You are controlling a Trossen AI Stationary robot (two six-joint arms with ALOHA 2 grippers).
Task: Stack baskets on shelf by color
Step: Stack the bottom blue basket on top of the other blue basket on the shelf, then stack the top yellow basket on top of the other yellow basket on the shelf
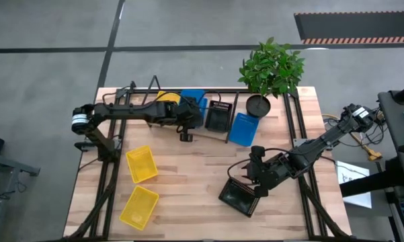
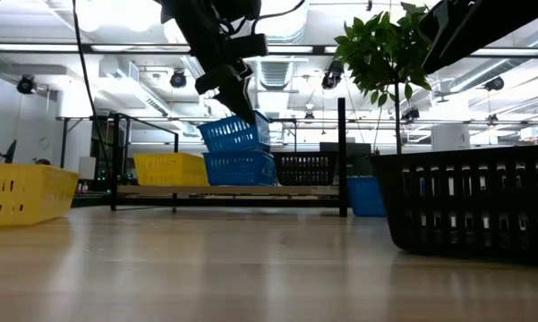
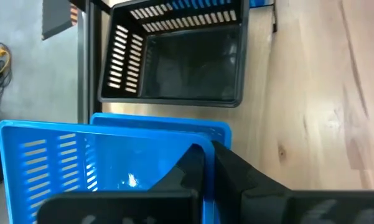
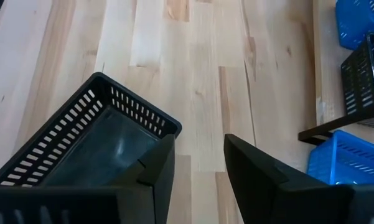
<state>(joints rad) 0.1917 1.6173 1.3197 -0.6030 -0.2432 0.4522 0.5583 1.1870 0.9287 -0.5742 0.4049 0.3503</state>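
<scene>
Pinching a blue basket (image 3: 106,165), left gripper (image 3: 206,163) shows no readable labels.

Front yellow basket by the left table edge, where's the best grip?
Probably the rim of a long wall of the yellow basket, jaws straddling it from above. It lies open side up, apart from the other yellow one, with bare table around it.

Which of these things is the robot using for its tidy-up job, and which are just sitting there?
For the job: shelf, yellow baskets, blue baskets, black baskets; left tool gripping the tilted blue basket, right tool open beside the near black basket.
Just sitting there: potted plant, table.
</scene>
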